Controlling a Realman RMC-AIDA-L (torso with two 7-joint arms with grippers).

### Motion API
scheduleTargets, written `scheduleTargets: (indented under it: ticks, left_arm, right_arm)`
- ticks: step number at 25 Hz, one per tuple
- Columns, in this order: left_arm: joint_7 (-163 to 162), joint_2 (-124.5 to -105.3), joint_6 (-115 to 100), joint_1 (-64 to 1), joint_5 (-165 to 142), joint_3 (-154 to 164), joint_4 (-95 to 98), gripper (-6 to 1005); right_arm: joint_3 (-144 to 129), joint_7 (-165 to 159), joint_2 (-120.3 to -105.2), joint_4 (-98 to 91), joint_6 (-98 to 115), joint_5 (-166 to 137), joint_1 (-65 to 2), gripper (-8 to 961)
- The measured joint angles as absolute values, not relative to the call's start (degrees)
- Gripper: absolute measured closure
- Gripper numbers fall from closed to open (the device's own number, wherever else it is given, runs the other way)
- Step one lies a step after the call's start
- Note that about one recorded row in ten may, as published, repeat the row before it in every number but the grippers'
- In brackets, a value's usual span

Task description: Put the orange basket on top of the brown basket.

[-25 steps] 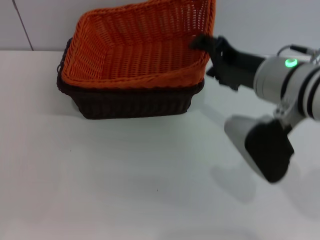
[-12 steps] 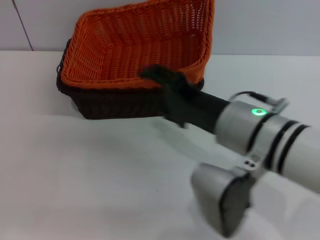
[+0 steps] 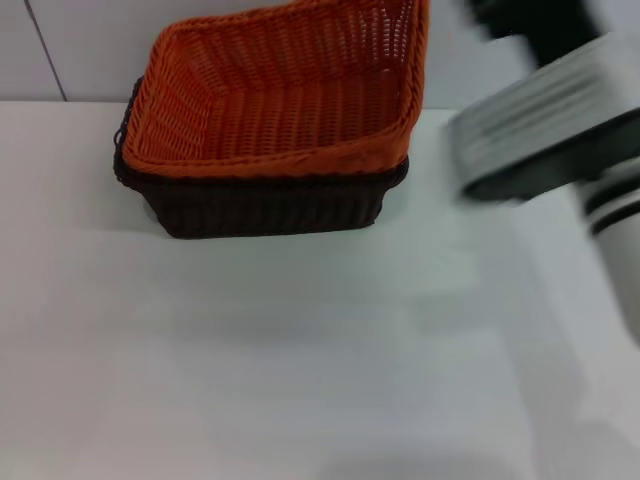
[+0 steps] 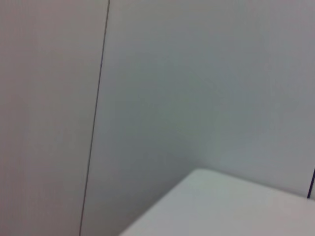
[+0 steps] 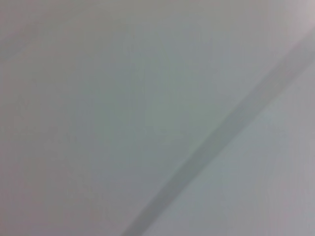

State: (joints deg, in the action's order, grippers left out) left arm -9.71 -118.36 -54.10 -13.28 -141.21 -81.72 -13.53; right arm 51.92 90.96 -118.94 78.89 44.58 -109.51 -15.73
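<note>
Right gripper state untellable, arm blurred beside orange basket [image 3: 270,100] atop brown basket [image 3: 265,205].

Orange basket [image 3: 270,110]: you're seeing open wicker-style weave, rough, braided rim.
Brown basket [image 3: 265,205]: showing tight dark weave, matt.
Table [image 3: 250,350]: looking smooth, matt white.

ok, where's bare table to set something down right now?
Bare table runs across the whole front, from the brown basket toward the camera, plus a narrow strip to its left. The far-left corner is taken: the orange basket sits nested in the brown one. On the right side, the right arm hangs blurred over the table.
</note>
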Motion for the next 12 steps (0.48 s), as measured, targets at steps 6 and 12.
scheduleTargets:
  ticks: [6,12]
  left_arm:
    - [-6.60,-118.37,-62.56,-13.52,-141.52,-81.18,-13.22,246]
    - [-6.58,-118.18,-68.24,-13.18,-141.51,-81.03,-12.81,247]
  right_arm:
    - [51.59,72.09,-119.00,77.74,60.88,-105.21,-5.84,172]
    - [52.20,36.21,-118.75,61.55,72.34,-116.26,0.52,172]
